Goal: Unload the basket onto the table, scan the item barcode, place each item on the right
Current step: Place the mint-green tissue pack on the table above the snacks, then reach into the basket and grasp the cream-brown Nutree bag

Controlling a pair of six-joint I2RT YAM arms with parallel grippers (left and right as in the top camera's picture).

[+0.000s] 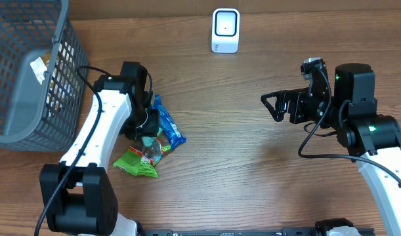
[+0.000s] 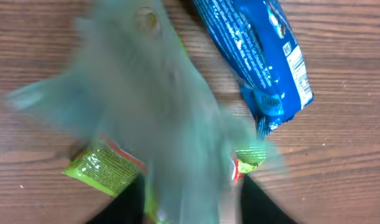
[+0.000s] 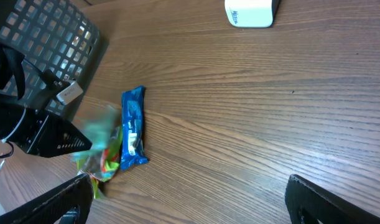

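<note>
Lying on the desk under the left end effector, a green snack packet touches a blue packet. That arm's wrist view is smeared, so I cannot tell whether its fingers clamp anything. The right end effector hangs wide apart, well away. The scanner sits far off. Likely risks: a loose pinch dropping the packet, or both packets lifting together.

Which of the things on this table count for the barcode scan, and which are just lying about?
For the job:
white scanner
blue packet
green packet

Lying about, as far as I can judge:
grey basket
paper scrap inside it
</note>
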